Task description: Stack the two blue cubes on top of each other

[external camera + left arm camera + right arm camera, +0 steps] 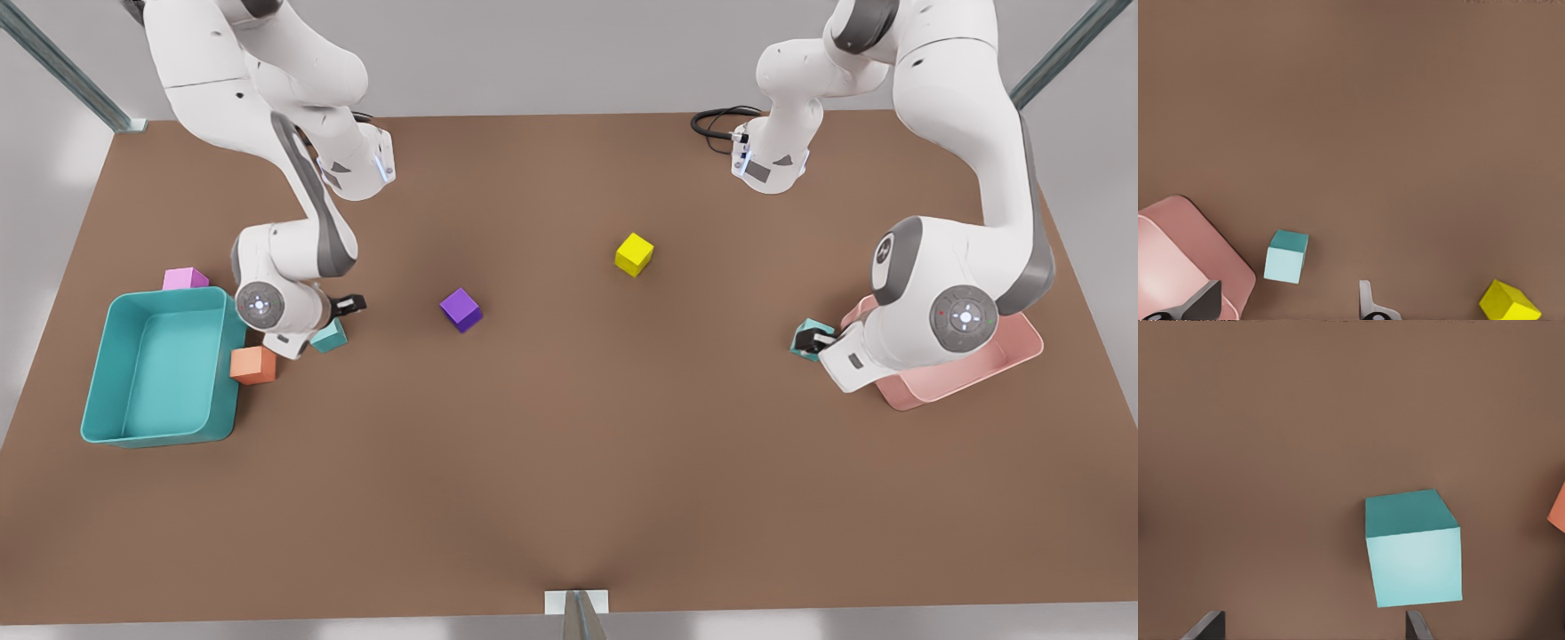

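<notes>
Nearest, by the pink tray (1022, 351) on the front view's right, first blue cube (805, 339) on the table just beside the left gripper (820, 341), fingers spread apart; opposite, near the orange cube (253, 365) and teal bin (98, 373), second blue cube (330, 337) just beside the right gripper (343, 315), fingers likewise apart; farther back, purple cube (460, 309), then yellow cube (634, 254).

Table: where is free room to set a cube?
Free: the table along the front view's bottom, and between purple cube and yellow cube. Crowded: at the teal bin, with orange cube, pink cube, one teal cube, open right gripper; at the pink tray, with second teal cube, open left gripper.
</notes>
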